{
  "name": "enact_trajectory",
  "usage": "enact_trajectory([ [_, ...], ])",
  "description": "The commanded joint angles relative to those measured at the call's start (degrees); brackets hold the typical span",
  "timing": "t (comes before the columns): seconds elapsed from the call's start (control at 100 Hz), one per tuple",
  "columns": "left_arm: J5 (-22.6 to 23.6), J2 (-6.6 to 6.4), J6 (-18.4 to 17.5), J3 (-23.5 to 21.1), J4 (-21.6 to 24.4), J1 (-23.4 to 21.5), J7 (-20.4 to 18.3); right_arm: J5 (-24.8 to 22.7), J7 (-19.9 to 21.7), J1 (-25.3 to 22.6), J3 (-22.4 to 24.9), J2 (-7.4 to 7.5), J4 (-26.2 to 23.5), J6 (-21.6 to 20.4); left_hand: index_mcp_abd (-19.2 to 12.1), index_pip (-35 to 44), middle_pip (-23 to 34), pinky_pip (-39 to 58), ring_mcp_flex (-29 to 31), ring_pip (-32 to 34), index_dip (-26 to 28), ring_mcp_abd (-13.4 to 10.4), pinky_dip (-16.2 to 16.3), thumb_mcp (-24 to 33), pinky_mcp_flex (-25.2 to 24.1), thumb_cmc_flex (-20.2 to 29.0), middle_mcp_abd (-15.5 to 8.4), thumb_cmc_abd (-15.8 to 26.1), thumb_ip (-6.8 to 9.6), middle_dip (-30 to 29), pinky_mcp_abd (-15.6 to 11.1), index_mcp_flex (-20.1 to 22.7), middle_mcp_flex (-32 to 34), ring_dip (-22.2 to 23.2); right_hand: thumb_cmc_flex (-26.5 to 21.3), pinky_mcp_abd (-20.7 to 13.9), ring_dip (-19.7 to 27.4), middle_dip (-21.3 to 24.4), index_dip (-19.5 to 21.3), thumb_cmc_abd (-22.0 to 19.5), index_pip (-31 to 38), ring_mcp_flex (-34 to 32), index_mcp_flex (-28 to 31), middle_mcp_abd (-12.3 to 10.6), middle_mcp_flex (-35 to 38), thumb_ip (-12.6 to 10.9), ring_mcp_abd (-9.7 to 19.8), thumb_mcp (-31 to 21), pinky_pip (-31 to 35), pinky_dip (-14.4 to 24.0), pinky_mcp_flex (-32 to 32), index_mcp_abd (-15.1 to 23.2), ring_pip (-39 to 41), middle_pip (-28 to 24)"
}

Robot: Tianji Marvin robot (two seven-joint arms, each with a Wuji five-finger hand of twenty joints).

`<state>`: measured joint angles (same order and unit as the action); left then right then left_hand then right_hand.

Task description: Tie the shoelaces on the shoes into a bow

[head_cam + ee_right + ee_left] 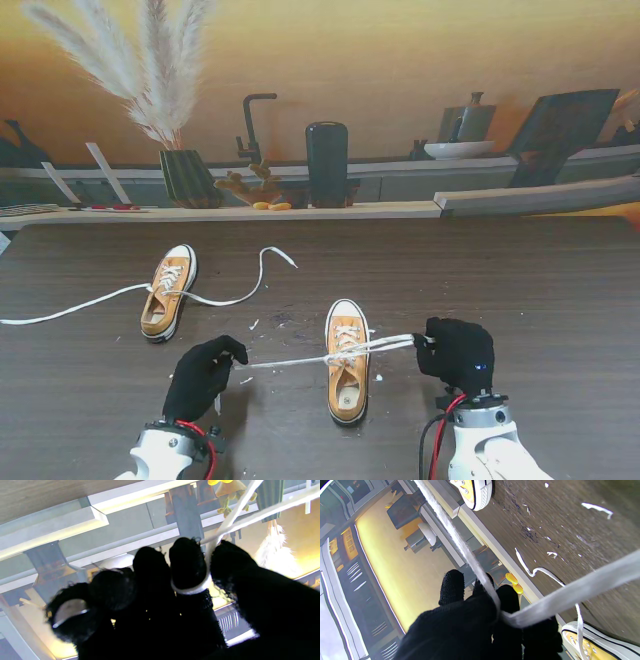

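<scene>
At lower centre of the frame my near shoe points away from me, its lace stretched crosswise, pinched by the left robot hand and looped round a finger of the right robot hand, the right hand nearer the shoe.

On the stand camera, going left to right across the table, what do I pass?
Left shoe with loose laces → left robot hand → right shoe → right robot hand.
</scene>
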<state>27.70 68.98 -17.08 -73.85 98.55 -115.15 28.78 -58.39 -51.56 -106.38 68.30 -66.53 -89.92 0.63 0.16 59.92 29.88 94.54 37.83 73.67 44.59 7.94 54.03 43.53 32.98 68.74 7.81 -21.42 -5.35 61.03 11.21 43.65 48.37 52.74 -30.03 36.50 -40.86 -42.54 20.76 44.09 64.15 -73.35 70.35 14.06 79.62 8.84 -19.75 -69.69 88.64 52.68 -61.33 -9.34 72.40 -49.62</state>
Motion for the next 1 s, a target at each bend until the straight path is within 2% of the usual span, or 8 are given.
enact_trajectory([
  [0.0,0.25,-0.04,0.25,-0.37,0.28,-0.63,-0.47,-0.76,0.28,-0.58,0.14,0.36,-0.5,1.56,-3.37,-0.27,10.38,1.2,1.32,3.52,-1.08,-5.06,-0.54,-1.65,0.5,2.3,-1.91,0.8,2.11,3.02,-6.46,0.64,4.31,-0.14,-1.24,-0.44,-1.29,-0.19,1.05,1.52,2.13,-0.85,2.83,1.5,3.67,-1.89,1.26,-3.2,2.4,1.37,-1.97,-1.92,1.83,-2.2],
  [0.5,7.54,-0.08,7.64,-0.99,0.27,-1.73,5.0,-2.82,2.59,-1.72,-0.19,0.14,-1.4,16.6,-2.06,-0.46,11.29,-0.09,0.57,3.51,-1.82,-5.41,-2.04,-0.96,-1.21,2.56,-0.67,0.36,1.67,4.85,-5.64,0.04,3.78,0.71,-1.28,-0.89,-1.23,1.06,0.84,1.2,1.37,-0.82,2.43,1.4,3.39,-1.91,1.54,-2.25,1.51,1.16,-1.81,-1.73,1.36,-1.71],
  [0.6,8.69,-0.12,7.39,-0.91,-0.39,-1.33,5.98,-2.65,3.2,-1.9,-0.07,0.12,-1.56,17.07,-2.44,-2.97,8.25,-2.93,-1.12,0.44,-3.54,-4.24,-1.83,-2.25,-4.52,3.25,-0.61,-0.22,1.32,3.87,-4.86,-0.89,2.32,0.05,-0.67,-1.38,-0.79,1.7,0.41,0.22,0.4,-0.88,2.36,1.1,3.41,-1.77,2.04,-1.14,0.92,0.54,-1.81,-0.93,0.42,-0.48],
  [0.65,8.88,-0.19,7.16,-0.95,-0.46,-1.35,5.86,-1.99,2.61,-1.64,-0.13,-0.08,-1.15,16.2,-2.45,-9.63,-2.49,-9.21,-6.31,-7.8,-7.96,-1.46,-0.35,-7.84,-11.53,2.5,-0.69,-1.3,3.74,6.07,-5.11,-6.67,-1.96,1.28,0.68,-0.58,-0.09,3.12,-0.88,-1.83,-2.31,-0.85,2.34,2.06,3.48,-1.54,1.33,1.22,0.33,-0.55,-1.61,0.18,-0.55,1.98],
  [0.71,9.81,-0.56,6.07,-1.28,-0.42,-1.69,5.06,-1.32,2.32,-1.7,-0.1,-0.21,-1.19,15.4,-1.86,-22.55,-4.14,-24.09,-22.07,-26.08,-15.91,1.11,-4.42,-16.06,-29.8,-13.41,-0.62,3.37,9.09,-19.16,-3.2,-17.56,-22.6,-6.37,3.72,0.78,0.69,4.55,-5.09,-4.38,-7.65,-0.78,-0.72,1.35,3.6,0.37,0.62,2.77,-0.57,-1.53,-1.35,3.45,-1.35,3.35],
  [0.76,10.63,-0.78,5.73,-1.46,-0.2,-1.99,4.68,-0.46,2.22,-1.97,0.02,-0.38,-1.45,14.19,-0.25,-29.4,-9.98,-35.59,-27.44,-37.55,-18.89,1.74,-10.35,-20.62,-35.79,-19.67,-1.11,6.95,10.83,-27.55,-1.7,-21.36,-29.42,-12.19,7.5,3.23,2.81,6.36,-5.52,-8.71,-16.18,-0.6,-4.69,1.55,3.02,-0.19,-1.03,5.5,-3.78,-3.97,-0.4,3.2,-4.31,5.49],
  [0.81,11.39,-0.89,5.25,-1.59,-0.14,-2.13,4.8,0.08,2.24,-2.35,0.2,-0.49,-1.93,13.37,0.03,-32.27,-12.85,-42.55,-29.43,-44.03,-20.0,1.54,-12.45,-23.97,-37.38,-21.32,-1.37,7.72,11.62,-31.05,-1.31,-22.64,-32.37,-15.05,10.46,3.48,5.92,6.82,3.73,-12.8,-29.67,-0.24,-8.67,2.23,-0.09,-4.08,-2.98,9.54,-8.22,-5.73,2.32,2.12,-9.72,7.73],
  [0.99,11.66,-0.63,4.15,-1.27,0.2,-2.2,6.59,0.14,3.18,-3.78,1.23,-0.5,-3.93,13.73,0.7,-32.41,-13.44,-47.56,-28.37,-47.46,-19.61,2.11,-11.39,-25.69,-36.96,-21.84,-0.66,8.12,11.57,-32.09,-0.57,-20.68,-31.39,-15.57,13.07,3.49,15.84,13.69,1.99,-15.74,-43.39,6.45,-25.57,4.32,-17.57,-4.79,-7.44,14.06,-21.46,-10.35,22.11,0.54,-35.33,16.24],
])
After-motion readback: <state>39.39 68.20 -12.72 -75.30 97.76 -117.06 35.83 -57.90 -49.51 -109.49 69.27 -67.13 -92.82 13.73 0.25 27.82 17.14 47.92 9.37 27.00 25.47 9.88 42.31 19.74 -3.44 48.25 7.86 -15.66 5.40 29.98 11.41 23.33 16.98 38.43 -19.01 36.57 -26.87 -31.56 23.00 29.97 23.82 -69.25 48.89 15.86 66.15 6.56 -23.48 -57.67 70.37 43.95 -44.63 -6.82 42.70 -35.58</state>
